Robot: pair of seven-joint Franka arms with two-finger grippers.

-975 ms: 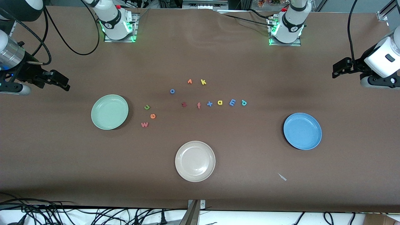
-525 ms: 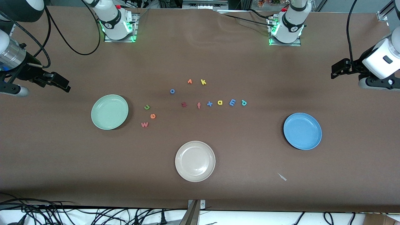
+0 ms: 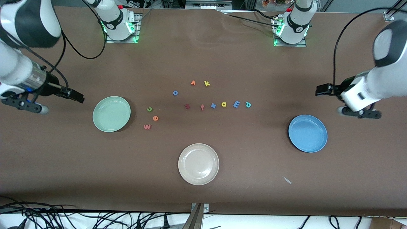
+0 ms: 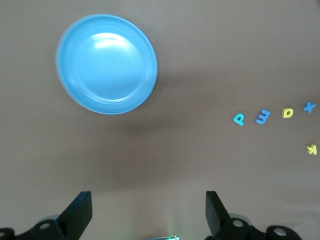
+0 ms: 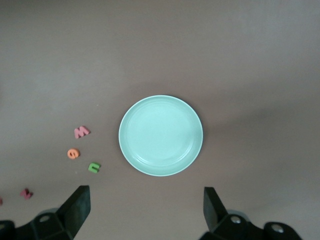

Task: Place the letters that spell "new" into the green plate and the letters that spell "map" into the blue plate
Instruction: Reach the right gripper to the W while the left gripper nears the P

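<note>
My 2 grippers up in the air, jaws wide and empty: left gripper (image 3: 321, 90) near the blue plate (image 3: 307, 133), right gripper (image 3: 78, 96) near the green plate (image 3: 111, 114).

The round pale mint-green plate (image 3: 111, 114) sat toward the right arm's end of the table, the round bright blue plate (image 3: 307, 133) toward the left arm's end. Beside the former lay the green foam n (image 3: 149, 109), orange foam e (image 3: 155, 118) and reddish-pink foam w (image 3: 147, 127), each nearer the front camera. The yellow foam a (image 3: 224, 104), blue foam m (image 3: 236, 104) and teal foam p (image 3: 248, 104) lay in a row between the plates
</note>
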